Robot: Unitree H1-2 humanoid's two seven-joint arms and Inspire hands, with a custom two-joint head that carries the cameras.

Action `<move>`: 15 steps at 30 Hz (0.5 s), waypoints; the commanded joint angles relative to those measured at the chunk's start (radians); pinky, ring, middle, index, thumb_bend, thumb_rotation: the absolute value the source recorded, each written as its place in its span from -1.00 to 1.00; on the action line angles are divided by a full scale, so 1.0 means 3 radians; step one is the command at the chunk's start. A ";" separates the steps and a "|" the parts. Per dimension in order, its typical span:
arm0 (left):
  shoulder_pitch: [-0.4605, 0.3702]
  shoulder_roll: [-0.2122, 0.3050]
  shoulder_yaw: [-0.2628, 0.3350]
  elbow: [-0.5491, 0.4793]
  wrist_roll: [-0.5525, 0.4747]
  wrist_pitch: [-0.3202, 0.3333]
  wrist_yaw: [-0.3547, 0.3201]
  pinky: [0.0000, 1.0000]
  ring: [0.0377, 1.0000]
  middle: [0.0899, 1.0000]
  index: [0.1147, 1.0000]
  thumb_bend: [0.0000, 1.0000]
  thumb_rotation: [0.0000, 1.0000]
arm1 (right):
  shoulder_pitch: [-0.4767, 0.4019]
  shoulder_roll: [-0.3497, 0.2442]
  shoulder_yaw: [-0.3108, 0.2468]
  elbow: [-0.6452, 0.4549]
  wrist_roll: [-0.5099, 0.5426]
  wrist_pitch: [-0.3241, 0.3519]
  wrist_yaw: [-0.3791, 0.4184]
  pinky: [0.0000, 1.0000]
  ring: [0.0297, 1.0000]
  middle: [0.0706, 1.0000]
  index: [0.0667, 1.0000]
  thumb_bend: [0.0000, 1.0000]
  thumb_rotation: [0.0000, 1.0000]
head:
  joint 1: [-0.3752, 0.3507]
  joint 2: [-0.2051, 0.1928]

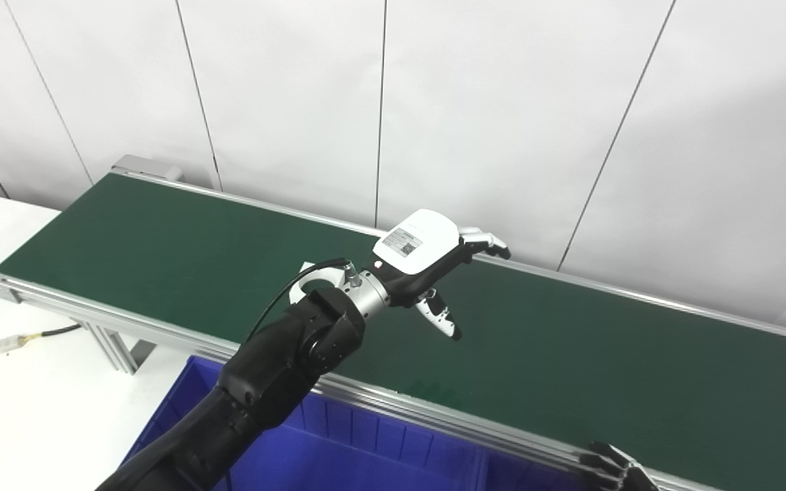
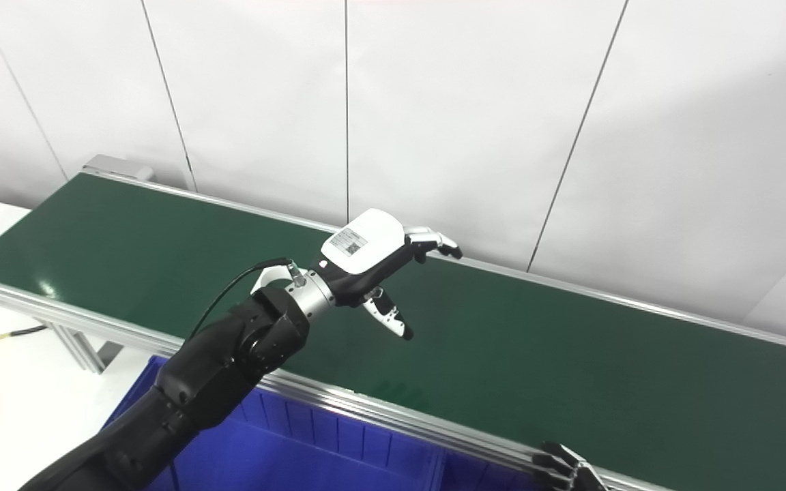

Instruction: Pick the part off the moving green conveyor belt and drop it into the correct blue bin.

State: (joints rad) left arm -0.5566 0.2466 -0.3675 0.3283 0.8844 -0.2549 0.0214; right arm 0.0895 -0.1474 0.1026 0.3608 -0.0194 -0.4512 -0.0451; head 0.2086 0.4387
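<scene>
Left hand (image 1: pixel 427 262) open above green belt (image 1: pixel 570 354), holding nothing. White part (image 1: pixel 306 278) half hidden behind wrist: looks small, light, hard. Grab outer edges. Right hand (image 1: pixel 615 467) unclear.

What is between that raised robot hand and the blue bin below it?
Only green conveyor belt and its silver near rail lie between the left robot hand and the blue bin. Both views show this. A white part peeks out behind the wrist.

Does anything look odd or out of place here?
Nothing looks damaged or spilled. A white part lies on the belt, mostly hidden behind the left wrist. The open left hand hovers just past it, holding nothing. The right hand barely shows at the frame's bottom edge.
</scene>
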 commanded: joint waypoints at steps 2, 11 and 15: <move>-0.0262 0.0103 -0.0001 0.0056 0.0057 0.0085 0.0013 0.06 0.35 0.51 0.43 1.00 -0.78 | -0.0042 0.0034 0.0043 0.0014 -0.0013 -0.0063 0.0060 0.10 0.35 0.58 0.41 0.91 -0.67 | -0.0010 0.0005; -0.0400 0.0238 -0.0074 0.0387 0.0141 0.0239 -0.0017 0.26 0.51 0.58 0.47 1.00 -0.73 | -0.0027 0.0048 0.0078 -0.0006 -0.0055 -0.0063 -0.0012 0.10 0.35 0.58 0.41 0.91 -0.67 | -0.0035 0.0002; -0.0425 0.0325 -0.0153 0.0453 0.0185 0.0302 -0.0095 0.41 0.57 0.61 0.51 1.00 -0.67 | -0.0019 0.0052 0.0091 -0.0011 -0.0066 -0.0063 -0.0041 0.10 0.35 0.58 0.41 0.92 -0.66 | -0.0045 0.0004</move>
State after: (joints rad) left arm -0.6246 0.3157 -0.4163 0.4753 0.9311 -0.1736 -0.0146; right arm 0.0914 -0.1418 0.1109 0.3608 -0.0202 -0.4515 -0.0624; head 0.1948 0.4387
